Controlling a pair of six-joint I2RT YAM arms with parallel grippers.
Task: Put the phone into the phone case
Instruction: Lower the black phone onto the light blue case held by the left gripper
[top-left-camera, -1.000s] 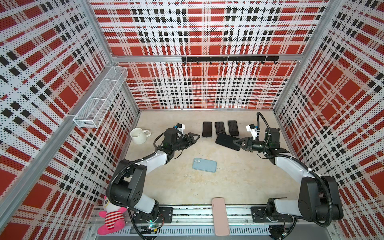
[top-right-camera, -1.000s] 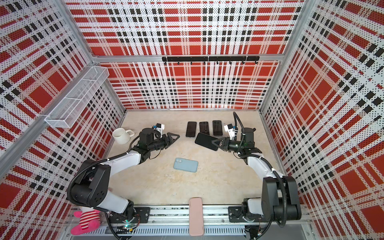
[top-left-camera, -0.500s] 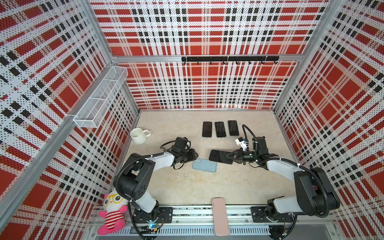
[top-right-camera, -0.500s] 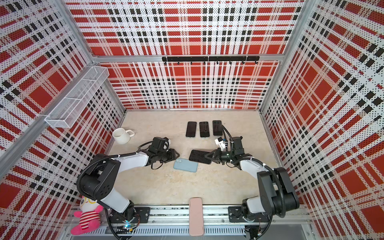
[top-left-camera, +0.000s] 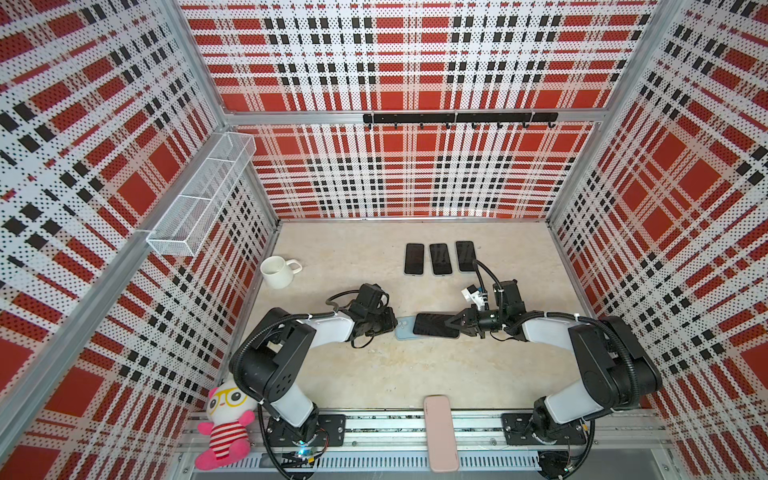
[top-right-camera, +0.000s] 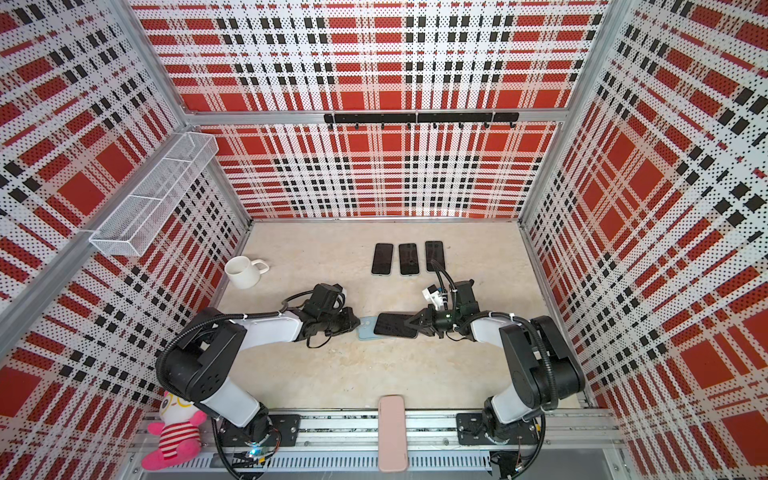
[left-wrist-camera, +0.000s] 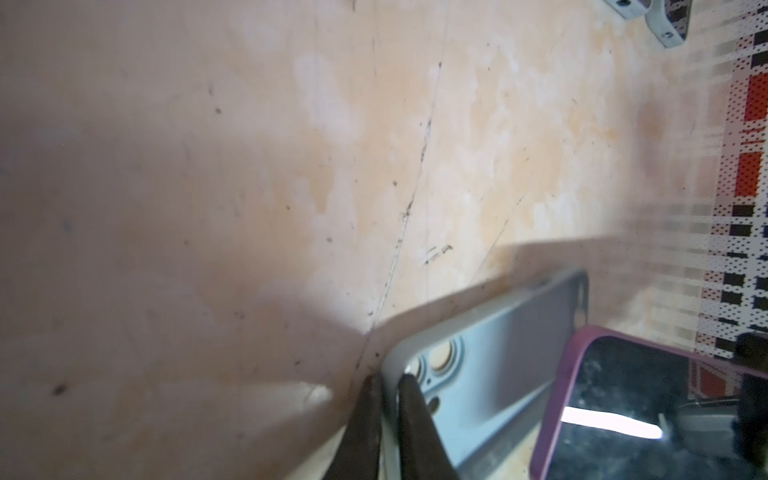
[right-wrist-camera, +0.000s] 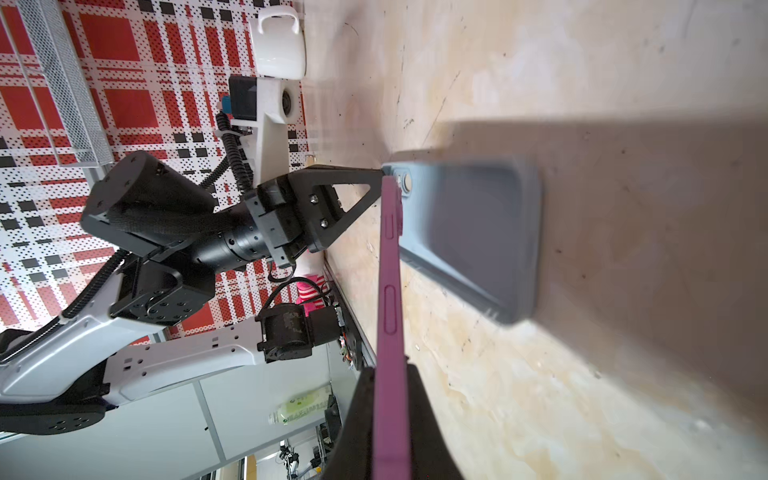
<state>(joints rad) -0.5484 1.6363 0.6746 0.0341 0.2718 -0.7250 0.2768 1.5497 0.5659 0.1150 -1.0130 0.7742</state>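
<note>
The light blue phone case (top-left-camera: 404, 330) lies open side up on the table's middle, seen in both top views (top-right-camera: 366, 330). My left gripper (top-left-camera: 395, 326) is shut on the case's rim beside the camera holes, one finger inside and one outside (left-wrist-camera: 388, 382). My right gripper (top-left-camera: 451, 326) is shut on the phone (top-left-camera: 434, 325), which has a dark screen and a purple edge (right-wrist-camera: 390, 270). The phone hangs tilted over the case (right-wrist-camera: 478, 232) and covers most of it from above. Its far end is close to the camera-hole end, and I cannot tell whether they touch.
Three dark phones (top-left-camera: 440, 258) lie in a row at the back. A white mug (top-left-camera: 277, 272) stands at the back left. A pink case (top-left-camera: 441, 432) rests on the front rail and a plush toy (top-left-camera: 224, 424) at the front left. A wire basket (top-left-camera: 199, 199) hangs on the left wall.
Both arms came down to the table's middle. My right gripper brought the phone down over the case. My left gripper went from open to shut on the case's rim.
</note>
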